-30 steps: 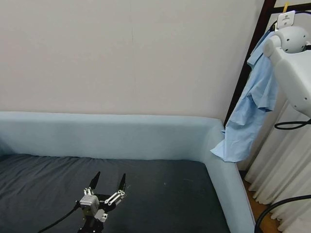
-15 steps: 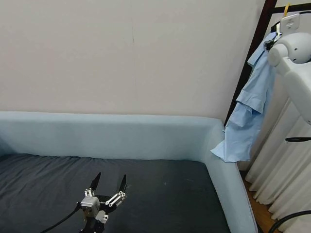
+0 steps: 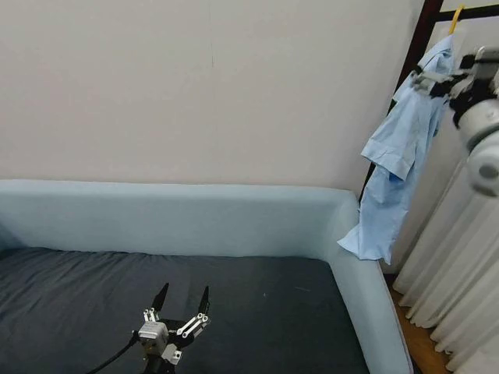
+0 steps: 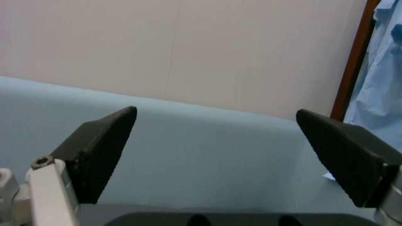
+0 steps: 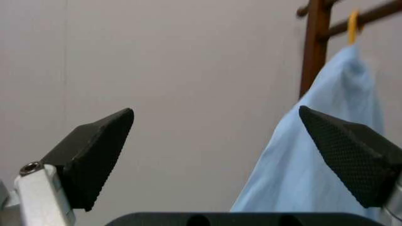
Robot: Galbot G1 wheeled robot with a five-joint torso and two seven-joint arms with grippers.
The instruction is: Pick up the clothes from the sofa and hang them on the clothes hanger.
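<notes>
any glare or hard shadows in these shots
Head view: soft even light, no glare on the sofa or shirt. Left wrist view: left gripper dark against the pale sofa back. Right wrist view: right gripper dark, shirt evenly lit.

Pale wall (image 3: pixel 210 86), white curtains (image 3: pixel 456 273)

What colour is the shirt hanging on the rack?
The shirt is plain light blue, clearest in the head view.
</notes>
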